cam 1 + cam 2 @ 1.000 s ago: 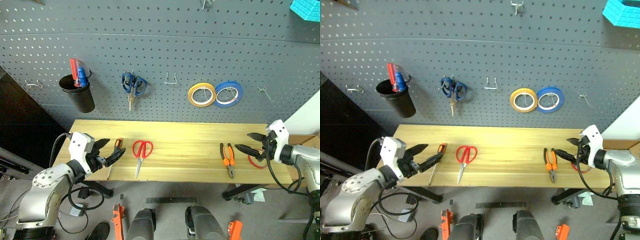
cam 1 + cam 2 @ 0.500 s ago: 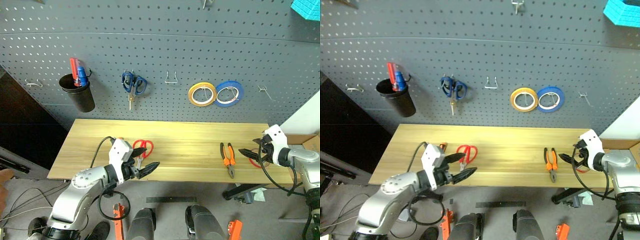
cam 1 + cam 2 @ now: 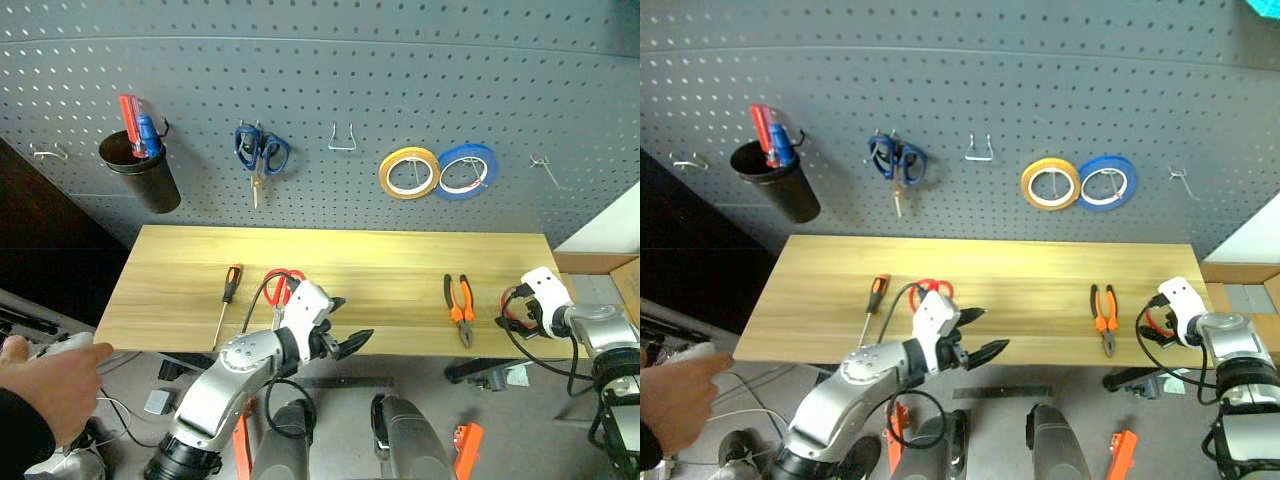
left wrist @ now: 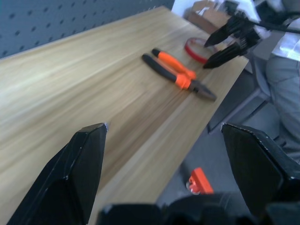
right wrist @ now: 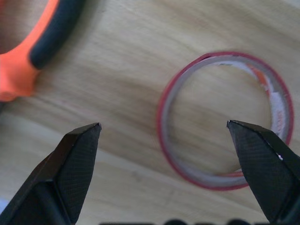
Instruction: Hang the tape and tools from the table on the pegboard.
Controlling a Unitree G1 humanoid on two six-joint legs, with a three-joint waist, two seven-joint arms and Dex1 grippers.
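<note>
A thin red ring of tape (image 5: 206, 180) lies flat on the table (image 3: 380, 260) near its right end. My right gripper (image 5: 162, 125) hangs open just above it, fingers spread no wider than the ring. Orange-and-black pliers (image 3: 458, 308) lie to the left of the tape. The red-handled scissors (image 3: 280, 283) are partly hidden behind my left arm. A small orange-and-black-handled tool (image 3: 228, 293) lies further left. My left gripper (image 3: 345, 322) is open and empty at the table's front edge, right of the scissors, pointing toward the pliers (image 4: 178, 75). The pegboard (image 3: 300, 80) rises behind the table.
On the pegboard hang a black cup (image 3: 135, 172) with red and blue items, blue-handled scissors (image 3: 260, 152), a yellow roll (image 3: 408, 172), a blue roll (image 3: 466, 170) and bare hooks (image 3: 342, 138). A person's hand (image 3: 50, 385) reaches in at lower left.
My left gripper swung right along the front edge, from the small tool past the scissors. My right gripper tipped down over the red tape. The view tilted down; a person's hand came in.
</note>
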